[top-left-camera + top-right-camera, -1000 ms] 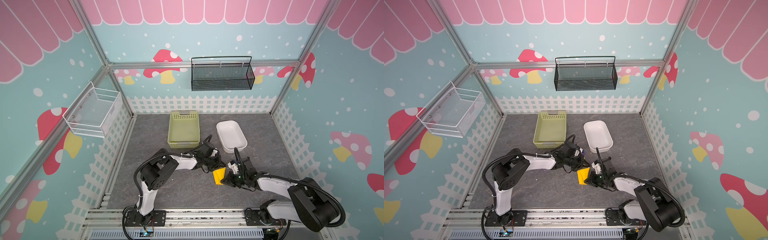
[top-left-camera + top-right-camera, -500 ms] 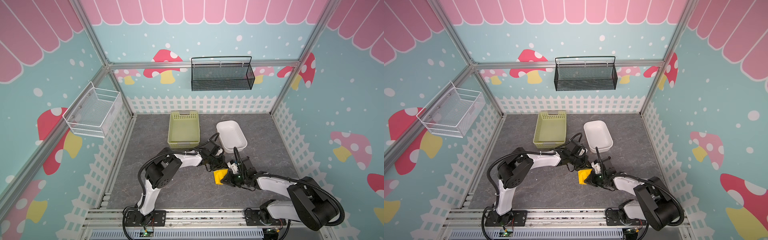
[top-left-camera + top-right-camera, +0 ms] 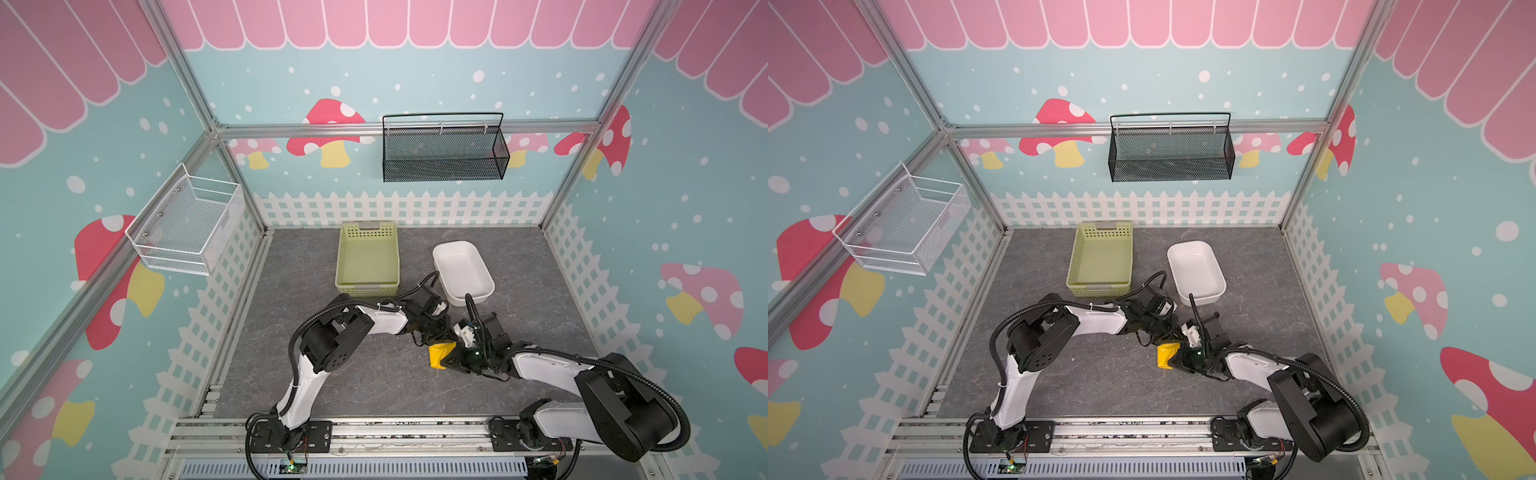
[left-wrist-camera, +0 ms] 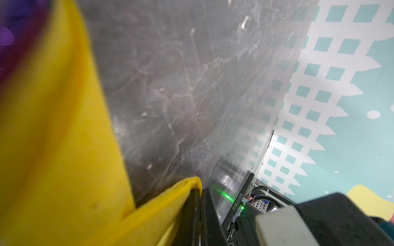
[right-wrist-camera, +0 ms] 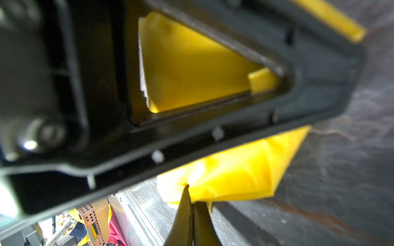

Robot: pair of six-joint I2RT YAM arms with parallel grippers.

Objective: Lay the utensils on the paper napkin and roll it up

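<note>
The paper napkin (image 3: 439, 355) sits as a bunched yellow bundle on the grey table (image 3: 332, 374), in the lower middle of both top views, below the white tub (image 3: 463, 266). The left gripper (image 3: 435, 337) meets it from the upper left of the frame and the right gripper (image 3: 452, 360) from the right. Each has its jaws pressed together on a fold of the paper. Of the utensils (image 4: 6, 32), only a blurred purple patch shows, in the upper left of the left wrist view, tucked inside the fold.

With two pinches this close, pulling apart could tear the thin paper. If one lets go, the roll may spring open and the cutlery could slide out an end.

Compared with a second ago, the left arm reaches further right and the napkin looks narrower and tighter.
</note>
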